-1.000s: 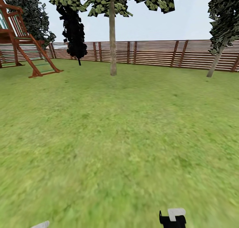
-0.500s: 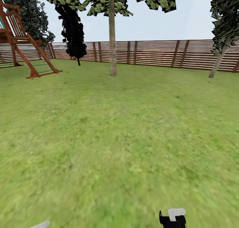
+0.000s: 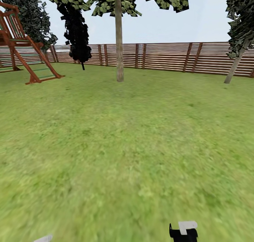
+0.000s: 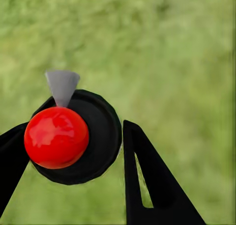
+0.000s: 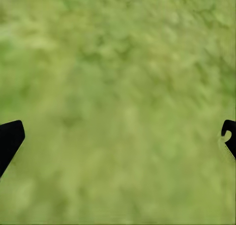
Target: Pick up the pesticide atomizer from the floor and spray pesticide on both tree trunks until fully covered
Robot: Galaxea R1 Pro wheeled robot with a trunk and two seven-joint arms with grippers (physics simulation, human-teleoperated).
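The left gripper (image 4: 73, 151) has its two black fingers (image 4: 147, 181) closed around the pesticide atomizer (image 4: 73, 136), a black round body with a shiny red knob on top and a grey cone nozzle poking out past the fingertips. Beneath it lies nothing but blurry green lawn (image 4: 187, 53).

The right gripper (image 5: 118, 136) is spread wide, its black fingertips (image 5: 10, 139) at opposite edges of the view with bare grass (image 5: 118, 87) between them.

From the head camera, a pale straight tree trunk (image 3: 119, 41) stands well ahead of both grippers, near the slatted wooden fence (image 3: 165, 57). A second tree (image 3: 235, 64) leans far off on the right gripper's side (its trunk tilted). A red-brown wooden play frame (image 3: 24, 44) sits far out on the left gripper's side.
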